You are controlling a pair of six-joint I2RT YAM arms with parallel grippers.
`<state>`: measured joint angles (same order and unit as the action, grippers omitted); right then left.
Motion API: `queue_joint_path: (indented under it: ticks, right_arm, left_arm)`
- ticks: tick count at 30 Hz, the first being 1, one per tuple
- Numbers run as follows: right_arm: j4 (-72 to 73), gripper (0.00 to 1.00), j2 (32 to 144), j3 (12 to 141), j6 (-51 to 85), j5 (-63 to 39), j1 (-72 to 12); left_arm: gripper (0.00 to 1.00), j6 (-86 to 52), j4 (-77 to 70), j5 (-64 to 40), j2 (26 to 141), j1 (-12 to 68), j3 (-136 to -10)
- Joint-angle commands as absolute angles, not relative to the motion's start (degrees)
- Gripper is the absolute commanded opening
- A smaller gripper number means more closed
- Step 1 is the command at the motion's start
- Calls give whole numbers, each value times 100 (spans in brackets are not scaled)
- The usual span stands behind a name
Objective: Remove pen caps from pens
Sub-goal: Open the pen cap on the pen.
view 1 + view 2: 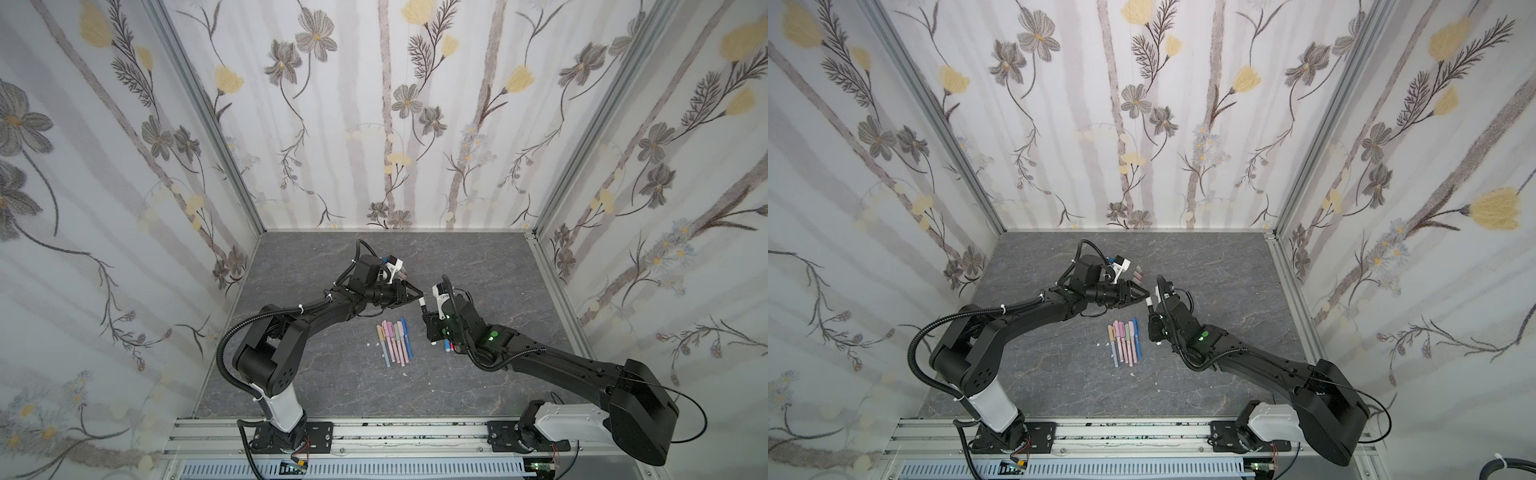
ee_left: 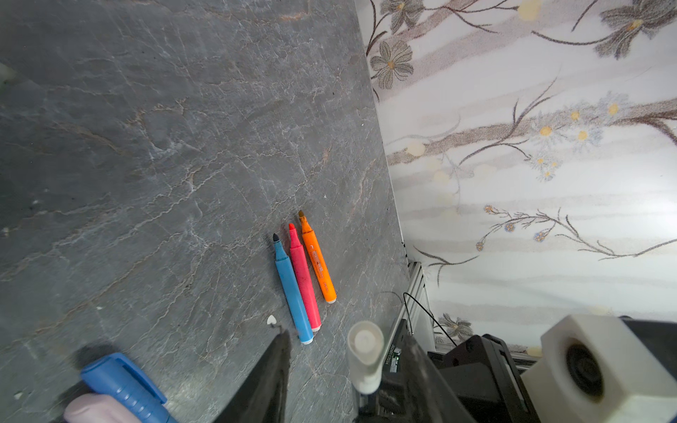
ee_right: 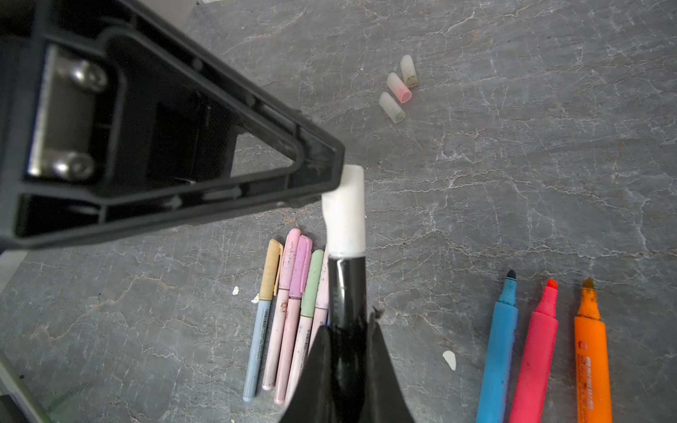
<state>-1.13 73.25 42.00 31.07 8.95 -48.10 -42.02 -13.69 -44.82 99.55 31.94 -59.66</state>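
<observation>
As I look across the grey table (image 1: 332, 386) from its near edge, the first things I meet are six thin pens (image 1: 394, 341) lying side by side near the middle, in tan, pink, lilac, green and blue, each with its cap on. Just right of that row, mostly tucked under the right arm in both top views, three thicker markers (image 3: 542, 351) in blue, red-pink and orange lie parallel with their tips bare. A little farther back the two arms meet above the table. The right gripper (image 3: 348, 329) is clamped on the barrel of a black pen (image 3: 346, 289), which sticks out past its fingers toward the left arm. The pen's white cap (image 3: 346, 216) is seated on its end. The left gripper (image 1: 415, 296) reaches in from the left with its jaws partly apart around that cap: one finger rests against it, while the left wrist view shows bare table between the cap and the other finger, so it is not pinched tight. Beyond the grippers, three loose caps (image 3: 399, 88), pale and see-through, lie close together on the table well short of the flowered wall (image 1: 374, 124).
</observation>
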Motion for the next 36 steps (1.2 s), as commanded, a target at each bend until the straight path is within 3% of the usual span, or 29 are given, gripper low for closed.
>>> queue_joint_path:
  ticks: [1,17,24,31,36]
  right_arm:
    - [62,0,7382,4271,3151,932,-4812]
    - [111,0,7405,4247,3168,923,-4807]
    - [150,0,7538,4267,3177,828,-4782]
    - [244,0,7361,4121,3148,811,-4768]
    - [404,23,7322,4016,3157,643,-4740]
  left_arm:
    - [48,-4238,-1595,-4513,10041,3241,-6044]
    - [23,-4280,-1666,-4563,10294,3380,-6264]
    - [1,-4313,-1718,-4634,10246,3382,-6240]
    - [0,-4381,-1719,-4676,10289,3381,-6372]
    - [0,-4377,-1620,-4634,10231,3375,-6422]
